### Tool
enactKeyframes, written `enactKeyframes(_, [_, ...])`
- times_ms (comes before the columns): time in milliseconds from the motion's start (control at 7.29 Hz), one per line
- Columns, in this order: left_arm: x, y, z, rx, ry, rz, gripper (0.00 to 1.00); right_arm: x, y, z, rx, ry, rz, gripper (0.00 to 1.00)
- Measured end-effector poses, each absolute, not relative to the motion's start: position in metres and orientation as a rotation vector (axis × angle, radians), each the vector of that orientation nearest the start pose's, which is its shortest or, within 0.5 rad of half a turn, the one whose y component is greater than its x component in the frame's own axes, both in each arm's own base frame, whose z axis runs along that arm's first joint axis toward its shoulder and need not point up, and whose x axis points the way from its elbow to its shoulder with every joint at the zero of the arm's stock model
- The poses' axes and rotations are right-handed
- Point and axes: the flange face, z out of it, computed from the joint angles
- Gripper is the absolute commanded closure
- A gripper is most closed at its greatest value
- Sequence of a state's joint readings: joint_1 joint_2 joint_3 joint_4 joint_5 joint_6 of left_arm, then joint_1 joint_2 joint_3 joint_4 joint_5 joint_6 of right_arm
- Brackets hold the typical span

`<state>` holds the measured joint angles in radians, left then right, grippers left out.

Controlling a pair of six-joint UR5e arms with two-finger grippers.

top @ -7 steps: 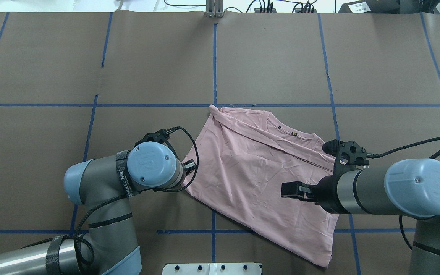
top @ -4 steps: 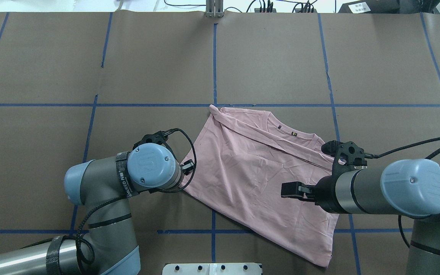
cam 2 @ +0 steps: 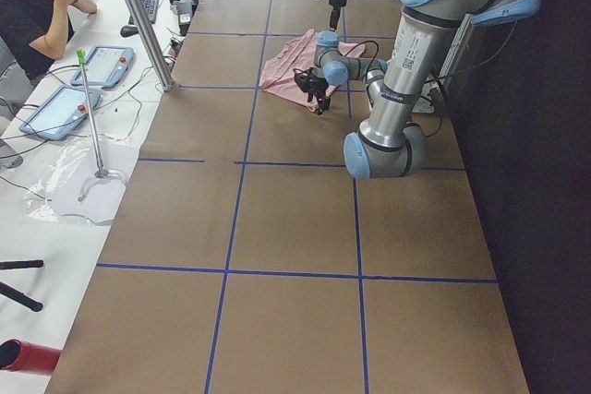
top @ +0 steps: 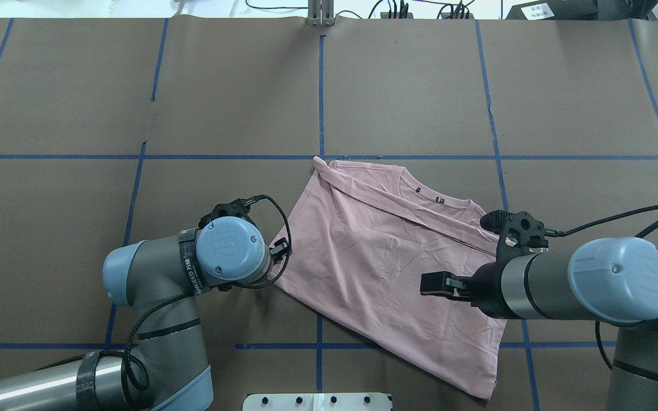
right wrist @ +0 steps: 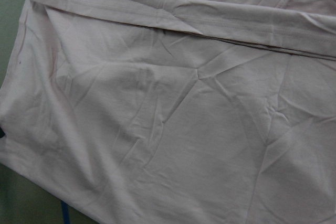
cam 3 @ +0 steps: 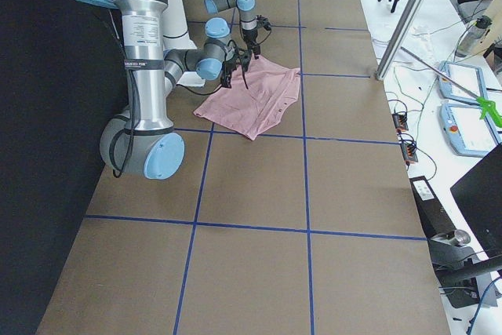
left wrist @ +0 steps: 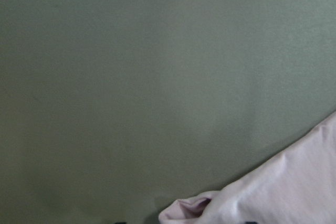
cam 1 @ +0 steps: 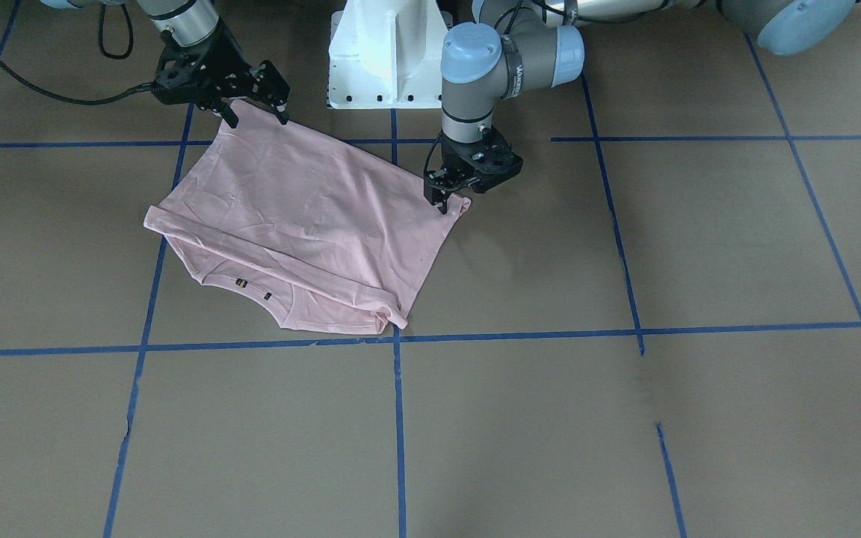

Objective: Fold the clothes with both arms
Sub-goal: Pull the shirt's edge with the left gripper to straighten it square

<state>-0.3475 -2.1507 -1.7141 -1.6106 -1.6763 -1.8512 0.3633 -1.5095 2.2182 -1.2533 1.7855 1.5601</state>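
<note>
The shirt [top: 386, 257] lies flat between both sets of fingers. The right gripper [cam 1: 258, 119] stands wide apart above the shirt's body, gripping nothing. The left gripper [cam 1: 443, 203] sits at the shirt's bunched corner; it does not pinch it.

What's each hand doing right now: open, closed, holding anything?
Left hand: at a near corner of the T-shirt; open.
Right hand: open, above the T-shirt's body, holding nothing.
</note>
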Motion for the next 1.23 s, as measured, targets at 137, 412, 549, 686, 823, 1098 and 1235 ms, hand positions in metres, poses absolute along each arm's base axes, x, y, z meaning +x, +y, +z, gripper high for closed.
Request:
enactKeyframes(137, [0.585, -0.343, 0.26, -0.08, 0.779, -0.565, 1.0, -0.389, -0.268, 0.297, -0.002, -1.042, 0.21, 0.0])
enactKeyframes(412, [0.583, -0.342, 0.256, -0.082, 0.787, -0.566, 1.0, -0.389, -0.268, 0.297, -0.002, -1.041, 0.21, 0.0])
enactKeyframes(549, [0.582, -0.342, 0.254, -0.082, 0.791, -0.565, 1.0, -0.389, -0.268, 0.297, -0.002, -1.041, 0.21, 0.0])
enactKeyframes(686, [0.58, -0.345, 0.253, -0.081, 0.795, -0.569, 1.0, -0.389, -0.268, 0.298, -0.003, -1.039, 0.211, 0.0])
enactKeyframes(823, [0.573, -0.355, 0.253, -0.071, 0.796, -0.583, 1.0, -0.39, -0.268, 0.3, -0.004, -1.036, 0.212, 0.0])
enactKeyframes(1098, [0.546, -0.403, 0.258, -0.015, 0.789, -0.608, 1.0, -0.392, -0.269, 0.302, -0.004, -1.029, 0.213, 0.0])
enactKeyframes(1235, [0.53, -0.432, 0.265, 0.02, 0.786, -0.616, 1.0, -0.392, -0.27, 0.304, -0.004, -1.027, 0.214, 0.0])
